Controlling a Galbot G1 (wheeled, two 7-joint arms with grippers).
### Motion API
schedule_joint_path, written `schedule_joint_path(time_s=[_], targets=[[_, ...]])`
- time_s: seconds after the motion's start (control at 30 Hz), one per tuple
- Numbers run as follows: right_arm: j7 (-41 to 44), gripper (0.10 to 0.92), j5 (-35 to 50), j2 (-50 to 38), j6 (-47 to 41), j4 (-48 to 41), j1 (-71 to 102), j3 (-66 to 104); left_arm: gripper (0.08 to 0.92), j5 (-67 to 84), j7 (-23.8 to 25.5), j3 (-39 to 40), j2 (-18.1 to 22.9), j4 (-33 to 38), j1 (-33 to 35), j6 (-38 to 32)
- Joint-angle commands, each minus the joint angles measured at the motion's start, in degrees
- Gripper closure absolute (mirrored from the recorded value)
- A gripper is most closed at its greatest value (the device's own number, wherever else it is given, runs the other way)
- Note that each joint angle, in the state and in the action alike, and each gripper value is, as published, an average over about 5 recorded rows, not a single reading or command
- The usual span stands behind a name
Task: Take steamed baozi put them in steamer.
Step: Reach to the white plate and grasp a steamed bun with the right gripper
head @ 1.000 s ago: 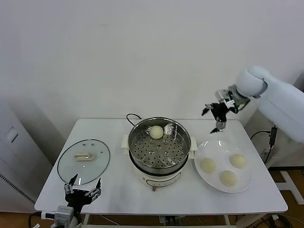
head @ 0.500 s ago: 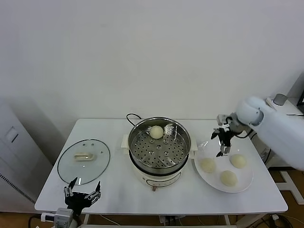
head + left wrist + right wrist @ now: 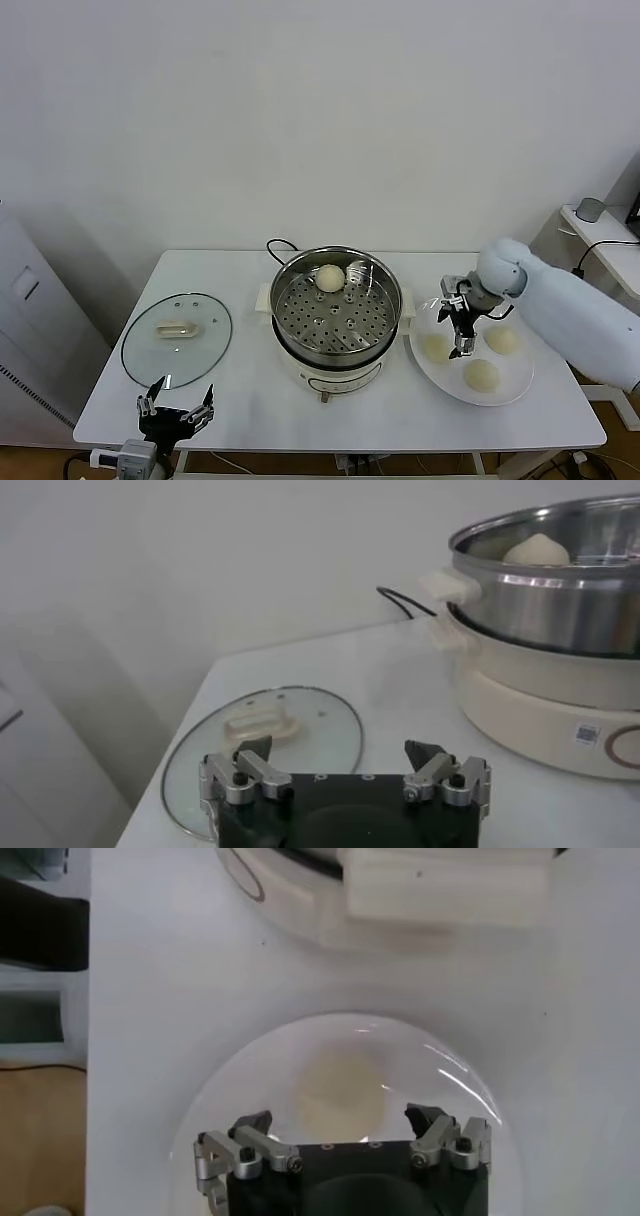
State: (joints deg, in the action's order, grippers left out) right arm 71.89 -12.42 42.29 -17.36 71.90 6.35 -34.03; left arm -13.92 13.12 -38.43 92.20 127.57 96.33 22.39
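One baozi sits inside the steamer, at the far side of its perforated floor. Three more buns lie on the white plate just beside the steamer on the robot's right. The right gripper hangs directly over the plate bun nearest the steamer, fingers spread apart, holding nothing. Left of the steamer the glass lid lies flat on the table. The left gripper waits open at the table's near edge, beside the lid.
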Motion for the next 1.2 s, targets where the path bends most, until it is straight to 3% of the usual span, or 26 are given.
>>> schedule_joint_path(time_s=[0.03, 1.07, 1.2], targets=[[-0.79, 0.203, -2.89, 1.27, 0.10, -1.12, 2.03, 0.68, 0.177, 0.00, -0.01, -0.01, 0.21, -0.17, -0.03, -0.01], [-2.53, 0.204, -6.38, 4.76, 0.55, -4.70, 4.62, 3.00, 0.177, -0.13, -0.02, 0.21, 0.08, -1.38, -0.24, -0.14], [-2.80, 0.249, -6.41, 4.91, 0.53, -4.70, 4.94, 3.26, 0.177, -0.15, 0.00, 0.27, 0.07, -1.41, -0.27, -0.14]])
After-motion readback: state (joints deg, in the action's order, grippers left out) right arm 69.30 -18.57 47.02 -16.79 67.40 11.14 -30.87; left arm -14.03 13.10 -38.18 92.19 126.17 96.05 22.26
